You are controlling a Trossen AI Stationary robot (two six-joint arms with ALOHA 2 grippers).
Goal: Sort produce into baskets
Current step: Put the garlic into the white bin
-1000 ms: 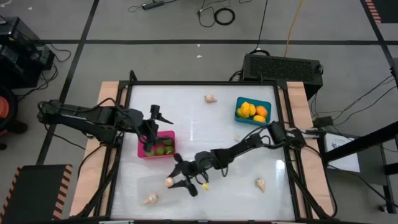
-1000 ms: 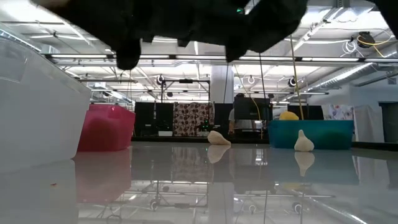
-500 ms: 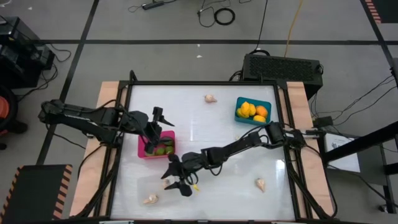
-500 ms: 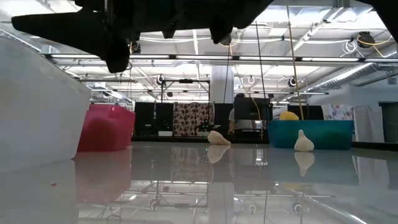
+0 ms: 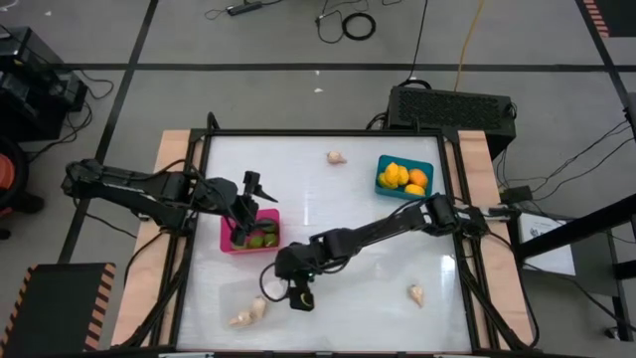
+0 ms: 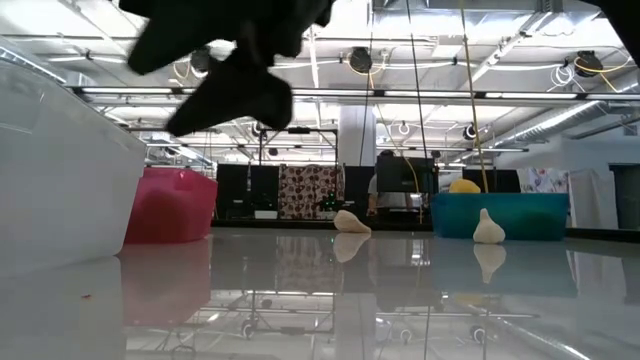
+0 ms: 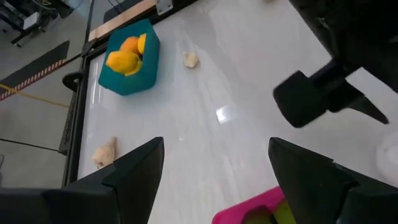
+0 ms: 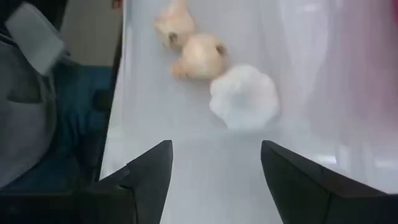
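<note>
Right gripper (image 5: 294, 295) open above clear basket (image 5: 253, 303).

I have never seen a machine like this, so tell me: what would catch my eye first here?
Probably the long dark right arm stretched across the white table, its open right pincer hanging over the clear bin where garlic bulbs lie. Then the colours: a teal bin of yellow-orange fruits at the far right, and a pink bin of green fruits under the open left pincer.
</note>
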